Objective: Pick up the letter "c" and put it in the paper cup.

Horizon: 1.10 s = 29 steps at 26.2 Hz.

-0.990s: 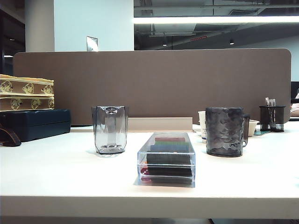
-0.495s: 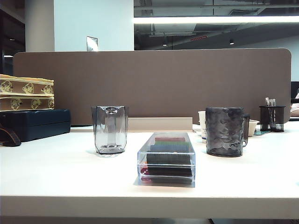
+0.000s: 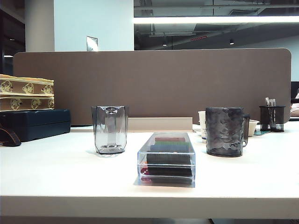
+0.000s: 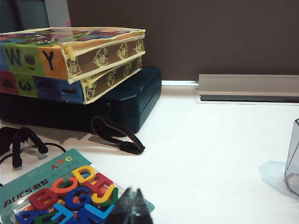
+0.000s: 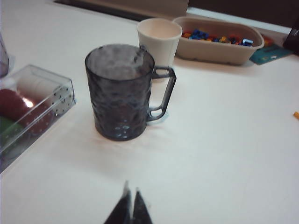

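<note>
1. Exterior view, over the last second: no displacement is noted. The clear box [image 3: 167, 158], the mug [image 3: 225, 131] and the faceted glass [image 3: 110, 129] stand on the desk [image 3: 56, 172] as before. No arm is seen in this view.
2. Right gripper [image 5: 130, 205]: the jaws have been closed within the last second. The tips are now pressed together with nothing between them. It hangs above bare desk, in front of the mug [image 5: 122, 93], and touches nothing.
3. Judgement: the closing was made on air, so no grasp has been gained and the pick-up is not yet begun.
4. Left gripper [image 4: 133, 207]: the tips are seen clenched together and empty, well above the corner of a pack of letters [image 4: 60, 196].
5. Letter "c" [image 5: 296, 115]: a small orange piece is seen lying loose on the desk at the very edge of the right wrist view, well apart from the right gripper. It is cut off by the frame, so its shape cannot be confirmed; it is taken to be the letter.
6. An orange-red C is also noted inside the pack under the left gripper. It lies among the other letters.
7. Paper cup [image 5: 159, 39]: upright just behind the mug, beside a tray [image 5: 219, 46] of coloured pieces. Nothing is seen in it.
</note>
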Each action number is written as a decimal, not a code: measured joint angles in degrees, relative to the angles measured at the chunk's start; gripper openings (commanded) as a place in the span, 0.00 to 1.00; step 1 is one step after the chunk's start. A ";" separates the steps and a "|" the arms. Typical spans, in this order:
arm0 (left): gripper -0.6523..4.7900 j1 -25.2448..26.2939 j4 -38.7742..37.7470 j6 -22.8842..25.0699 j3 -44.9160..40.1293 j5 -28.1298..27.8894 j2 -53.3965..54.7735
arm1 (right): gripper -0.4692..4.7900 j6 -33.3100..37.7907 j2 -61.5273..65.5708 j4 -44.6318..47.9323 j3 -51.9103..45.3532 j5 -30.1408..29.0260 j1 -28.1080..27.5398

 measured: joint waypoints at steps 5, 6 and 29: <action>0.11 0.00 0.00 0.00 0.00 0.00 0.00 | 0.08 0.00 0.02 6.12 -3.61 4.74 0.02; 0.11 0.00 0.00 0.00 0.00 0.00 0.00 | 0.08 0.00 0.00 6.82 -4.13 5.97 0.00; 0.11 0.00 0.02 0.00 0.00 0.00 0.00 | 0.08 -0.66 -4.61 13.51 -9.05 10.27 0.00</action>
